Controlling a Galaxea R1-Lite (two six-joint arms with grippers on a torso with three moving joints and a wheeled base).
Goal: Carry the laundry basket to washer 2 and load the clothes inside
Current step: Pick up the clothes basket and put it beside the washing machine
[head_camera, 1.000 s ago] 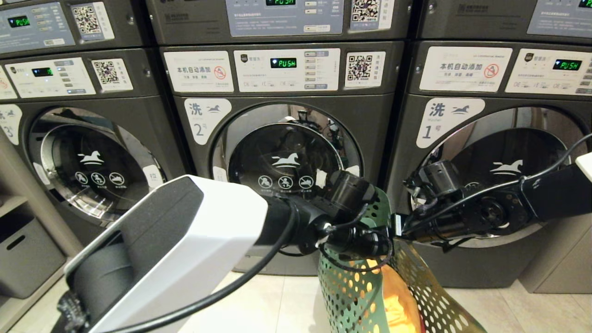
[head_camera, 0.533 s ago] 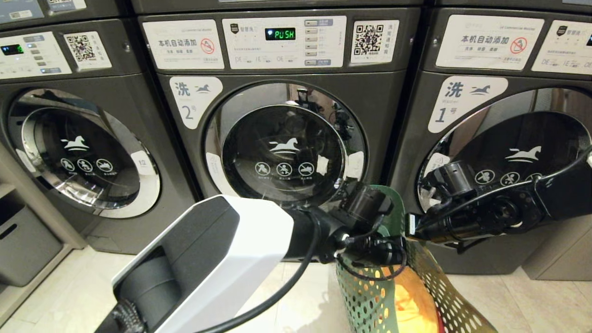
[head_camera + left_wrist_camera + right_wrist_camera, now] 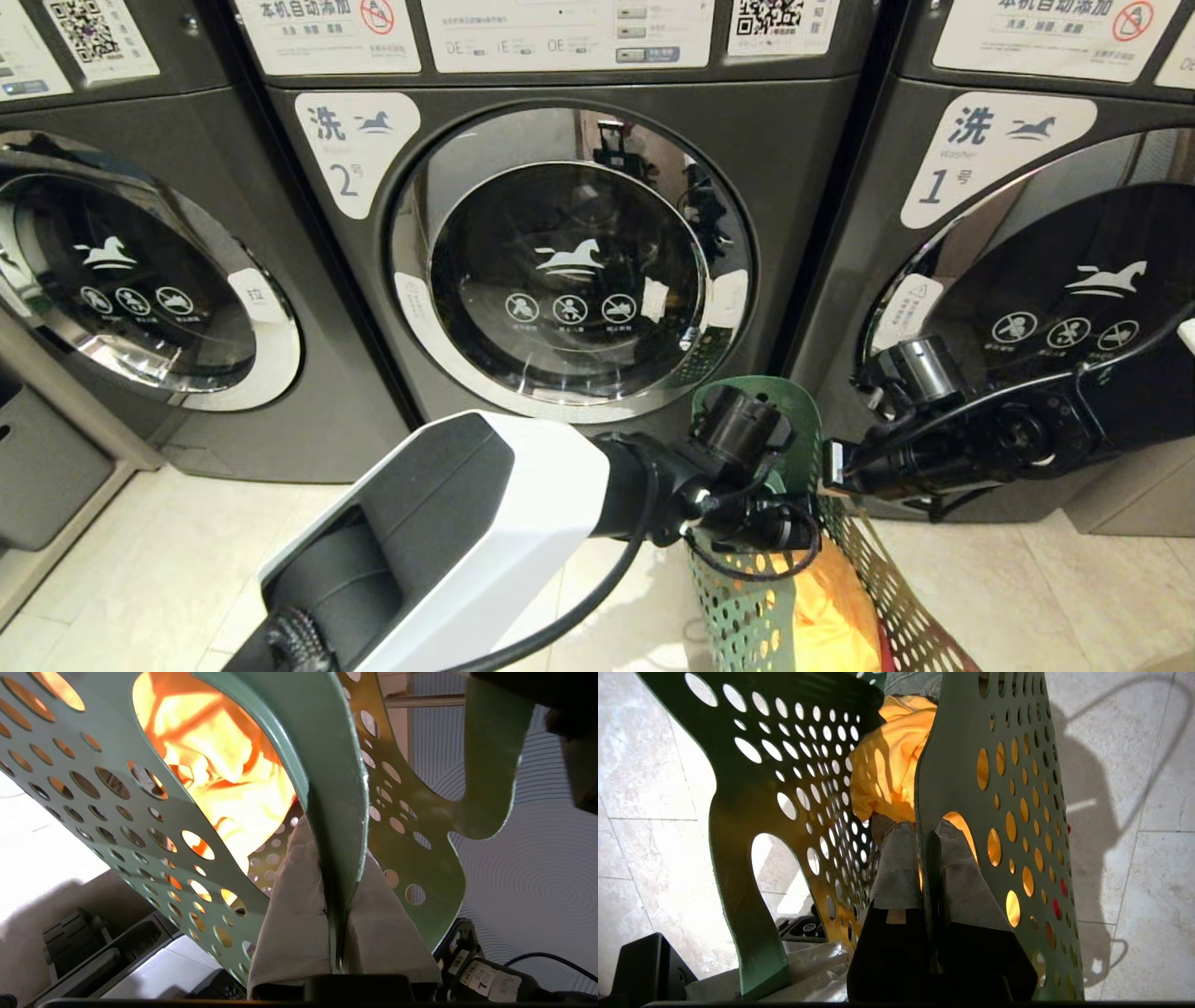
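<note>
Carrying is the step in hand: you hold the laundry basket up between both arms, left claw and right claw each pinched tight on a wall (yellow clothes inside). Washer 2, door shut, stands just beyond; next, set the basket down.

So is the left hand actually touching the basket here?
Touching. In the left wrist view the left hand is shut on the basket wall, a padded finger pressed flat on each side with no gap.
</note>
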